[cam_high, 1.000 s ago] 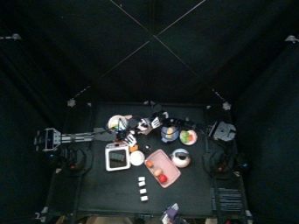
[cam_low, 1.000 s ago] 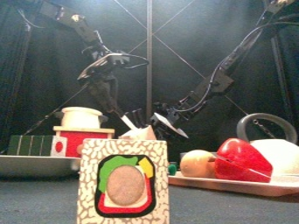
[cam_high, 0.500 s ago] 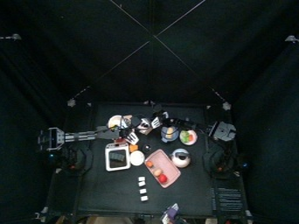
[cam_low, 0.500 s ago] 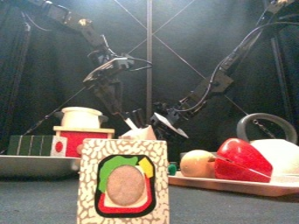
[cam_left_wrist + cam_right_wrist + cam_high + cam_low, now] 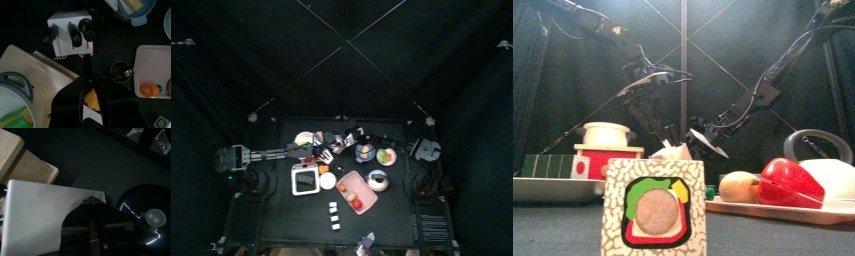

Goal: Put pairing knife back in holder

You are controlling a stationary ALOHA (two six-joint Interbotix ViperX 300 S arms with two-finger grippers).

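Note:
The holder (image 5: 67,30) is a small block with a pale slotted top and black handles standing in it. In the front view, the holder (image 5: 671,152) peeks up behind a printed box. A slim black knife (image 5: 84,67) runs from the holder's edge back between the tips of my left gripper (image 5: 87,87). Those jaws stand slightly apart, with something yellow showing in the gap. I cannot tell whether they still touch the knife. My left gripper (image 5: 676,122) hangs just above the holder. My right gripper (image 5: 92,208) is shut, most likely on the edge of a white sheet (image 5: 40,213); it hangs just right of the holder (image 5: 711,138).
A printed box (image 5: 653,210) stands at the front. A pink tray (image 5: 780,210) at the right carries an apple (image 5: 740,185) and a red pepper (image 5: 787,180). A pale pot (image 5: 604,133) stands at the left. Around the holder are a wooden board (image 5: 33,75), a dark cup (image 5: 120,71) and a blue bowl (image 5: 137,10).
My left arm has swung right, toward the holder, and its jaws have widened. The right arm has not moved.

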